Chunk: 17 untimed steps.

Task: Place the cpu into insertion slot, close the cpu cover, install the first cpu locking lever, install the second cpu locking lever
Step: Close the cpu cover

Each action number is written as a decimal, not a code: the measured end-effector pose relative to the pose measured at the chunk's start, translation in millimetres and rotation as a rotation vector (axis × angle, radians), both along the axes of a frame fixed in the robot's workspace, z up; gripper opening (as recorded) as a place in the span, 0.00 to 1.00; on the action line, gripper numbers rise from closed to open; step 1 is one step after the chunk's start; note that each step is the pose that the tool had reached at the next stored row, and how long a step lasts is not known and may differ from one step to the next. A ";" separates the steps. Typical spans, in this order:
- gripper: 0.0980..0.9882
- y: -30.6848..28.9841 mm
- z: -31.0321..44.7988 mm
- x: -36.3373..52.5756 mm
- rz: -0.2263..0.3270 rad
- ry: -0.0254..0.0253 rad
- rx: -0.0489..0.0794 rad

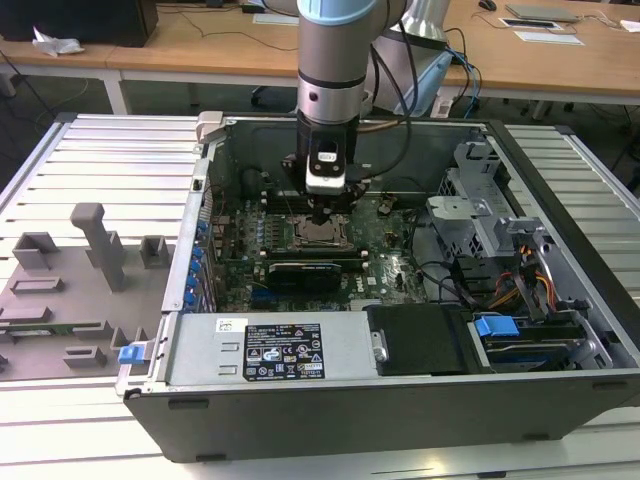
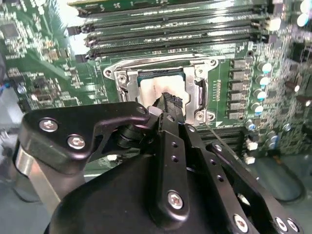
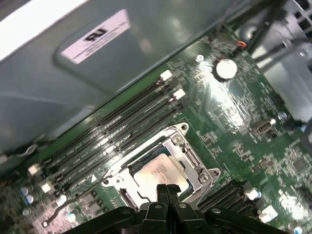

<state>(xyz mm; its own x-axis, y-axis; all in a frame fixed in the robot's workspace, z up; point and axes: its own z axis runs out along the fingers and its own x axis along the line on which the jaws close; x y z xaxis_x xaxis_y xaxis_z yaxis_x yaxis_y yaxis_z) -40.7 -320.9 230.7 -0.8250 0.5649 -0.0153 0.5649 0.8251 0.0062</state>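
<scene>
Cpu (image 3: 158, 173) is lying flat in the insertion slot (image 1: 320, 240), silvery-tan top facing up, right at the middle of the frame in the exterior view.

Starting at the front of that view, the computer case (image 1: 400, 420) is lying open on its side on the slatted grey surface (image 1: 100, 160). A power supply box (image 1: 270, 350) with a white label is running along the lower edge of the opening. A black drive cage (image 1: 420, 340) is sitting just beside it, toward the exterior view's right. One step further in, the long black graphics card (image 1: 305, 272) is stretching across the green motherboard (image 1: 400, 270), just in front of the slot.

Now the tool (image 1: 322, 214): it is hanging straight down from the arm (image 1: 335, 60), its tip right at the slot. In both wrist views its fingers (image 3: 161, 192) are showing narrow, pressed together with nothing between them, over the chip's edge. I cannot tell whether they are touching it. The cpu cover (image 3: 195, 158) is lying as a silvery frame around the chip, which is showing through its window; latched or not, I cannot tell.

Beyond the slot, the long memory slots (image 3: 122, 131) are running side by side. Off at the exterior view's left, a grey fixture tray (image 1: 70, 290) is resting on the surface. At the top of the frame, pale wooden desks (image 1: 200, 50) are standing.
</scene>
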 end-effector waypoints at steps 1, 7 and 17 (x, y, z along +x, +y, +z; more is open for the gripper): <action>0.01 0.0 0.0 0.0 0.037 0.0000 0.000; 0.01 0.0 -0.2 0.0 0.191 0.0000 0.000; 0.01 0.0 -0.4 0.0 0.408 -0.0001 0.000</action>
<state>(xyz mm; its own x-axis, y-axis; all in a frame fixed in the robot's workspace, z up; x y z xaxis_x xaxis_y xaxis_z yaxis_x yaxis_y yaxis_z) -40.7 -320.9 230.4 -0.9815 0.1910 -0.0153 0.1909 0.9816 0.0063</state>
